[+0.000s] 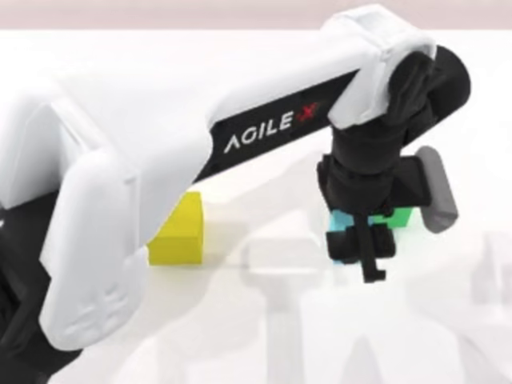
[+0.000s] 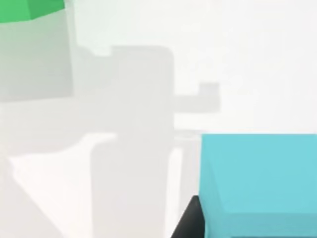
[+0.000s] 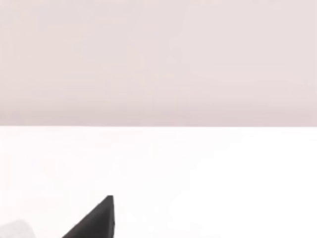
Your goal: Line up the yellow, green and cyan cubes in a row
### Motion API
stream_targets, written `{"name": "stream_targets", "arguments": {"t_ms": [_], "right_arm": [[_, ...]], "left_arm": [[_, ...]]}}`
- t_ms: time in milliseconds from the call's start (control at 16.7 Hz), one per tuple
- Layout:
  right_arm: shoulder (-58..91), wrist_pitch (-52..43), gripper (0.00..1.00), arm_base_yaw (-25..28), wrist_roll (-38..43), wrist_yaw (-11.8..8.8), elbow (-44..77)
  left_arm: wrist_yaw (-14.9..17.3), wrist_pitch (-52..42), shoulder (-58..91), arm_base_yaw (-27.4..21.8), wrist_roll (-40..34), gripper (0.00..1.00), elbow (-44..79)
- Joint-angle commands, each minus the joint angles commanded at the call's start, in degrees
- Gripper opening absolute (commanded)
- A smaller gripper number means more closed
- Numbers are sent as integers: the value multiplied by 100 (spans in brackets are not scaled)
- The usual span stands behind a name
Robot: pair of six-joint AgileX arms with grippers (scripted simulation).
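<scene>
Top view: left pincer (image 1: pixel 362 250) grips cyan cube (image 1: pixel 344 238) above white table (image 1: pixel 264 336), pale wall (image 1: pixel 160 14) behind.

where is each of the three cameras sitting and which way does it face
Top view: above the table, looking down; shows the left arm, its left gripper over the cyan cube, and the yellow cube.
Left wrist view: close over the table, facing the cyan cube beside one dark fingertip.
Right wrist view: faces bare table and backdrop; one dark fingertip shows.
Top and left wrist share the cyan cube and green cube.
</scene>
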Motion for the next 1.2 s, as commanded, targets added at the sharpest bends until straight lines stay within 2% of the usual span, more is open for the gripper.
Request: {"name": "stream_targets", "arguments": {"t_ms": [120, 420, 900, 1200], "right_arm": [[0, 0, 100, 0, 0, 0, 0], [0, 0, 100, 0, 0, 0, 0], [0, 0, 100, 0, 0, 0, 0], [0, 0, 100, 0, 0, 0, 0]], "left_arm": [[-5, -16, -8, -159, -48, 0, 45], [0, 12, -15, -145, -38, 0, 12], [1, 1318, 233, -175, -67, 0, -1039], [-2, 1387, 249, -180, -66, 0, -1101]]}}
